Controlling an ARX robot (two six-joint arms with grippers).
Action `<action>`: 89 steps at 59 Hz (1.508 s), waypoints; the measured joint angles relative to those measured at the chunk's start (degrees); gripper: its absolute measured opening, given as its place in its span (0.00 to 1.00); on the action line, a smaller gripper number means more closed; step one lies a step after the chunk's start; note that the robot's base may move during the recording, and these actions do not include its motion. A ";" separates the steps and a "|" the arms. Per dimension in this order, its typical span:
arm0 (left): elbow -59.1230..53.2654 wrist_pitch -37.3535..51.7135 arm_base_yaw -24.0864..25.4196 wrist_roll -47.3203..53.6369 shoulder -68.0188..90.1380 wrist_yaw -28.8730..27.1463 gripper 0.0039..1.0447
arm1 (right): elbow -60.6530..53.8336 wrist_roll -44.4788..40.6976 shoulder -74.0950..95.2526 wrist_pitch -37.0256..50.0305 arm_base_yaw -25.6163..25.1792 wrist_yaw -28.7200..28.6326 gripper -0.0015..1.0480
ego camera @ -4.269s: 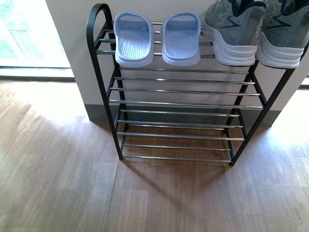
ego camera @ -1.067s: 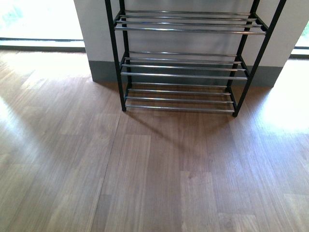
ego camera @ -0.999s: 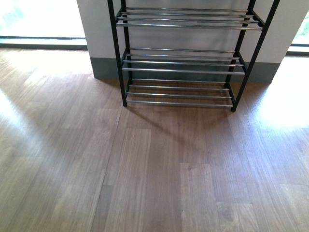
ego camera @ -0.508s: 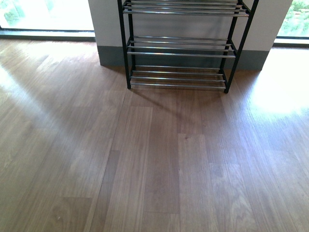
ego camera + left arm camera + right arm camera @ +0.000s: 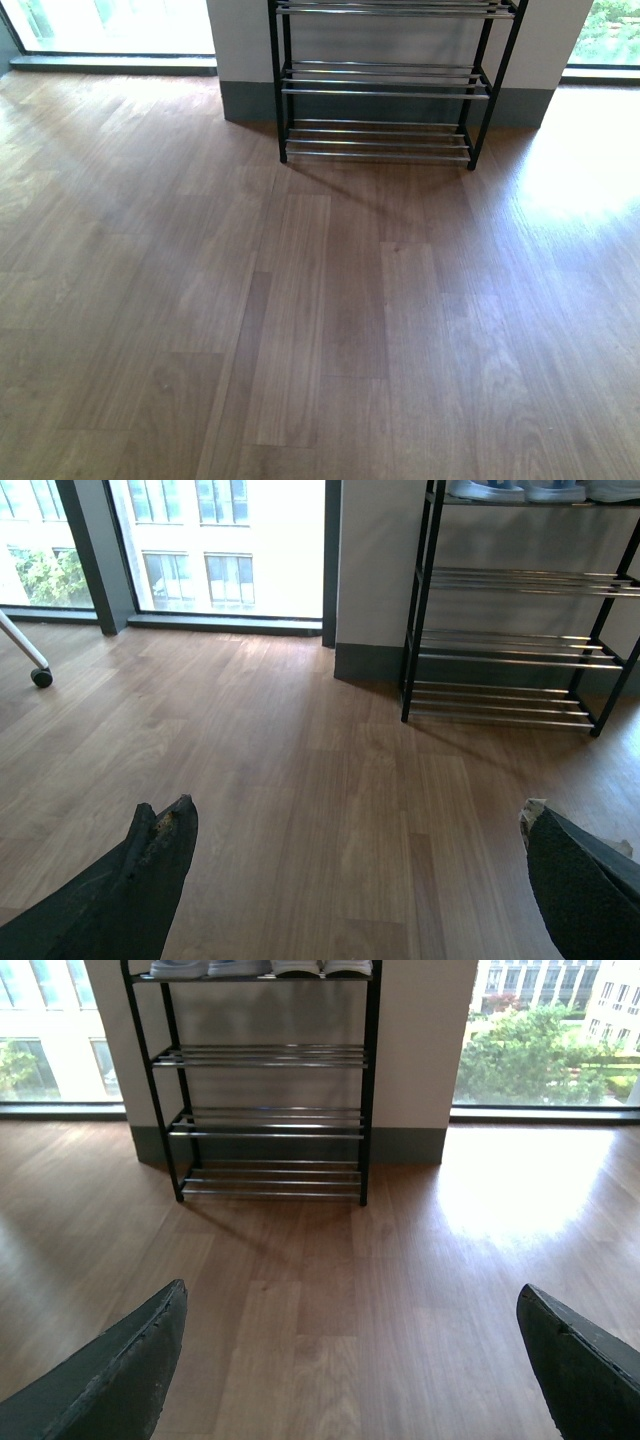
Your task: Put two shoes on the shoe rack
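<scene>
The shoe rack (image 5: pixel 385 92) stands against the wall, and only its lower chrome tiers show at the top of the front view. Both wrist views show it from farther off: shoe rack (image 5: pixel 520 580) and shoe rack (image 5: pixel 265 1057). On its top shelf only the bottom edges of the shoes show, pale slides (image 5: pixel 210 968) beside white-soled sneakers (image 5: pixel 322 967). The same row of shoes (image 5: pixel 520 490) is cut off by the frame edge. My left gripper (image 5: pixel 352 808) and right gripper (image 5: pixel 351 1288) are open and empty over bare floor, well back from the rack.
Wood plank floor (image 5: pixel 320 300) spreads between me and the rack. A white wall pillar with a grey skirting (image 5: pixel 250 100) backs the rack, with floor-to-ceiling windows (image 5: pixel 220 540) on both sides. A small caster wheel (image 5: pixel 41 678) on a white leg stands near the window.
The front view has pulled back from the rack, which shrank toward the top of the picture. The shoes on the top shelf have slipped out of that view.
</scene>
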 joint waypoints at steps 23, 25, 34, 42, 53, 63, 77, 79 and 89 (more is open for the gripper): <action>0.00 -0.02 0.00 0.00 0.00 -0.17 0.91 | 0.00 0.00 0.02 0.00 -0.02 -0.42 0.91; 0.00 0.00 0.00 0.00 0.00 -0.17 0.91 | 0.00 0.00 0.02 0.00 -0.02 -0.22 0.91; 0.00 0.00 0.00 0.00 0.00 -0.15 0.91 | 0.00 0.00 -0.04 0.00 -0.02 -0.15 0.91; 0.00 0.00 0.00 0.00 0.00 -0.02 0.91 | 0.00 0.00 -0.04 0.00 -0.02 -0.17 0.91; 0.00 0.00 0.00 0.00 0.00 -0.02 0.91 | 0.00 0.00 -0.04 0.00 -0.02 -0.17 0.91; 0.00 0.00 0.00 0.00 0.00 -0.02 0.91 | 0.00 0.00 -0.04 0.00 -0.02 -0.17 0.91; 0.00 0.00 0.00 0.00 0.00 -0.02 0.91 | 0.00 0.00 -0.04 0.00 -0.02 -0.17 0.91; 0.00 0.00 0.00 0.00 0.00 -0.02 0.91 | 0.00 0.00 -0.04 0.00 -0.02 -0.17 0.91; 0.00 0.00 0.00 0.00 0.00 -0.02 0.91 | 0.00 0.00 -0.04 0.00 -0.02 -0.17 0.91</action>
